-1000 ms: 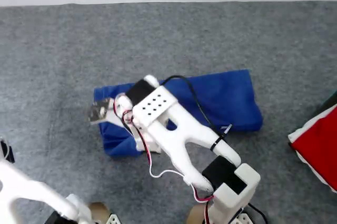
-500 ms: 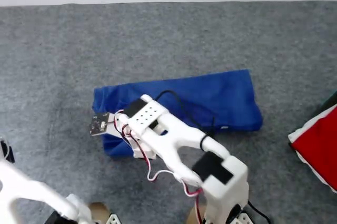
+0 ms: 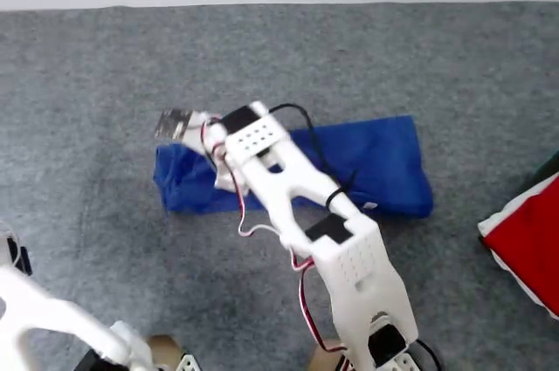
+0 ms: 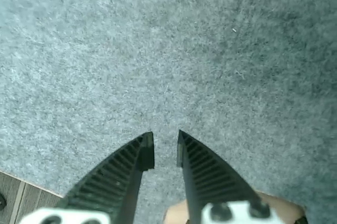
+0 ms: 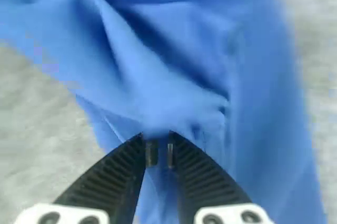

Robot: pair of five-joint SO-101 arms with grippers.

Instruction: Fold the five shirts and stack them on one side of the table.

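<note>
My right claw [image 5: 158, 153] is pinched down on a ridge of the blue shirt [image 3: 376, 161], the two toothed jaws nearly together with cloth caught between the tips. A second ago I was down at the shirt's near-left corner; since then I have swung across to its far-left edge, and the flap that bulged toward me has come along. The left end now lies narrower and the near edge runs straighter, so I judge this fold nearly laid and the shirt close to one long band across the middle of the counter [image 3: 105, 83]. It would still need a cross fold and a trip to the pile. My left claw [image 4: 166, 147] hangs over bare grey felt with a narrow gap between its jaws and nothing in them, its arm [image 3: 44, 314] low at the near-left corner, well apart from the cloth. Open felt spreads left of the shirt and beyond it up to the far edge at the wall. At the right edge lies a red and white garment [image 3: 528, 244], with a strip of felt between it and the shirt's right end.
</note>
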